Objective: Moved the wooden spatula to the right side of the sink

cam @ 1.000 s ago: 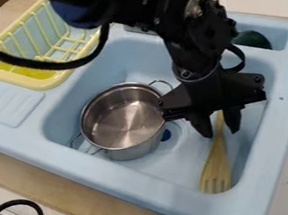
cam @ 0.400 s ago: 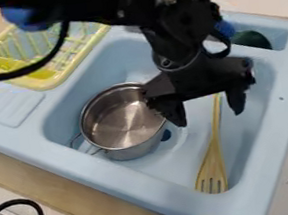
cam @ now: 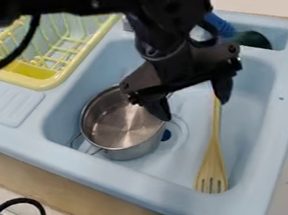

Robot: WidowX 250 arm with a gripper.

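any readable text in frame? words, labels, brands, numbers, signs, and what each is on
None that can be read.
No lettering or numbers can be made out on the gripper, the steel pot, the wooden spatula, the sink or the yellow dish rack.
The small dark marks on the pale surface right of the sink are too small to identify.

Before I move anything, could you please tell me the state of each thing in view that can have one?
Gripper, open above the sink.
Wooden spatula, lying ungripped in the sink, toward the picture's right.
Metal pot, upright and uncovered.
Yellow dish rack, upright.
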